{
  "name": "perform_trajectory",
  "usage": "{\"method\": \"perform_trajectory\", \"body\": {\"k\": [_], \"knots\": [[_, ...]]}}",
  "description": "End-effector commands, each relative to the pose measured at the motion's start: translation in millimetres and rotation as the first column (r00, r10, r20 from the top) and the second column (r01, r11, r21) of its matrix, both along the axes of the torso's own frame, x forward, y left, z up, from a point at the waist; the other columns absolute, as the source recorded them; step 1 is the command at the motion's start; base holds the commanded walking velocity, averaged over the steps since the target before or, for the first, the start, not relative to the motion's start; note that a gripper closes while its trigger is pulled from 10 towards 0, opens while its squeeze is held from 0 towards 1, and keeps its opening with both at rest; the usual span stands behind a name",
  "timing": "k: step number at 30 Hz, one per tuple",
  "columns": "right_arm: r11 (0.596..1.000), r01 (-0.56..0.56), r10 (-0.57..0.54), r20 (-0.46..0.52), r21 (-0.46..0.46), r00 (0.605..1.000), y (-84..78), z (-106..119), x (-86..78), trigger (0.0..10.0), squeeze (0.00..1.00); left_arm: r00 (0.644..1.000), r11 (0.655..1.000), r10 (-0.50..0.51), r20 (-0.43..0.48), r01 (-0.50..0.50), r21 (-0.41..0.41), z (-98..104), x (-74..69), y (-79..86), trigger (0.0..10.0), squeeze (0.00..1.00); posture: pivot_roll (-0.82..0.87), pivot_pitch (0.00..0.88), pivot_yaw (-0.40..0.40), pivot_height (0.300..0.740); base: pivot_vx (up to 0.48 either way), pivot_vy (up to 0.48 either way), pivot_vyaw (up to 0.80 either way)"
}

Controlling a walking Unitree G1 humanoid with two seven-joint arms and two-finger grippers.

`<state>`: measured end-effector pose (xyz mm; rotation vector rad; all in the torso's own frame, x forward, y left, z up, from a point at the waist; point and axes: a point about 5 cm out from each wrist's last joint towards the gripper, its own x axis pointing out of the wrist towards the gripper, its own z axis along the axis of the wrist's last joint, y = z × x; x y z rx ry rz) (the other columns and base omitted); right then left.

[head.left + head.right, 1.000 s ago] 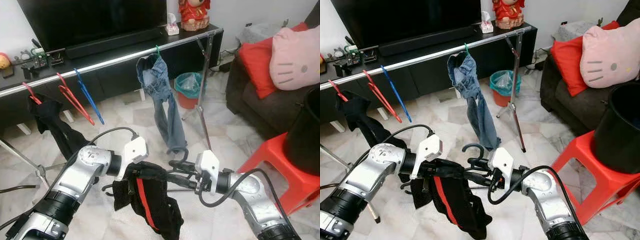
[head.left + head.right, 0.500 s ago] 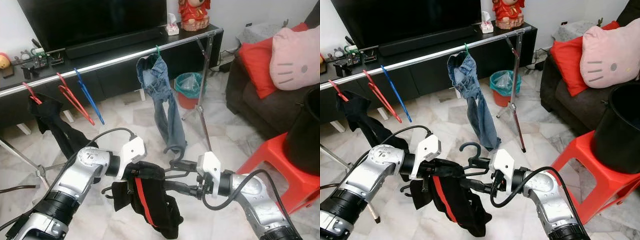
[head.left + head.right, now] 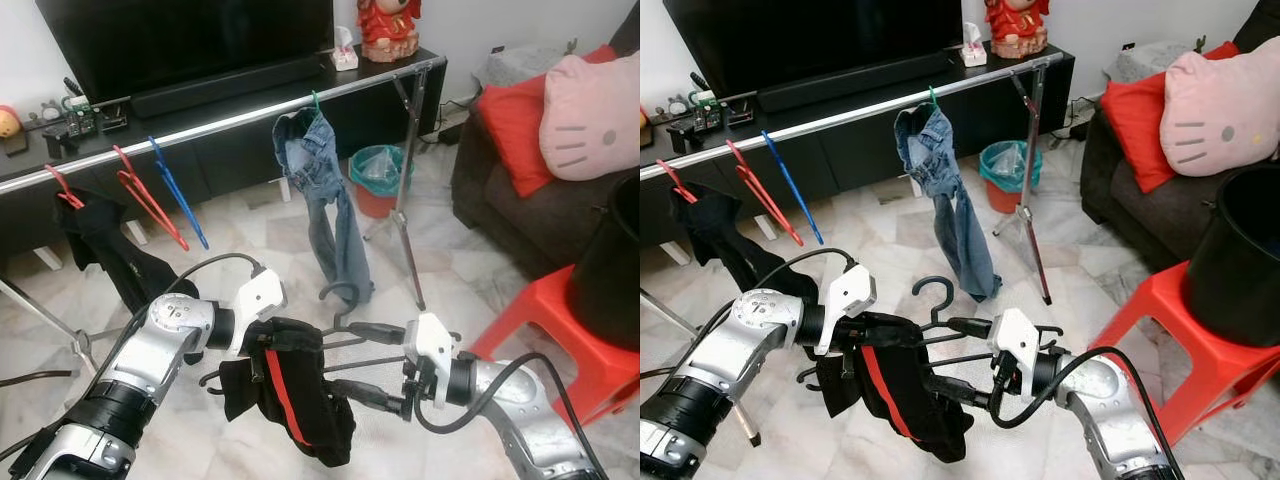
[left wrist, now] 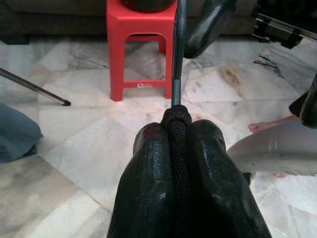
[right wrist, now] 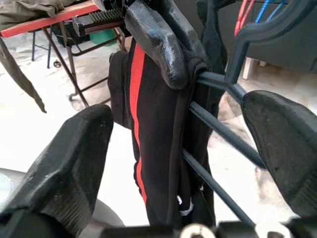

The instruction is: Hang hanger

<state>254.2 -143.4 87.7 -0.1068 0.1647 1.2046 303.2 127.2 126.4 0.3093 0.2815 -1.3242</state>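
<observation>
Hanger, thin dark wire, black cloth

Red stool, jeans, bin

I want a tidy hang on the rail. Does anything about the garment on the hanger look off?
Yes. The black garment with the red stripe is bunched at one end of the dark hanger, beside the left gripper, not spread along it. The right gripper is open around the hanger's bars.

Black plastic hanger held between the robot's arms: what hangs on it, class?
A black garment with a red stripe drapes over the black plastic hanger; the fabric covers its left end.
</observation>
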Motion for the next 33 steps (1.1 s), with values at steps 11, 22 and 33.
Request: {"method": "perform_trajectory", "body": {"k": [11,22,33], "knots": [[0.945,0.325,-0.325,0.183,0.028,0.928,-25.0,14,24.4,10.0,0.0,0.996,0.999,0.029,0.083,-0.032,0.035,9,8.6,12.7,10.0,0.0,0.1,0.035,0.116,0.74,0.0,0.0,0.0],[0.637,0.594,-0.723,0.115,0.49,0.681,-56.2,64,41.3,10.0,0.0,0.98,0.984,0.144,0.135,-0.156,0.081,-1,16.8,25.8,10.0,0.0,0.09,0.029,0.116,0.74,0.0,0.0,0.0],[0.094,0.805,-0.962,-0.155,0.586,0.226,-111.3,54,31.2,10.0,0.0,0.893,0.919,0.38,0.24,-0.395,0.014,1,36.0,36.6,10.0,0.0,0.08,0.012,0.116,0.74,0.0,0.0,0.0]]}}
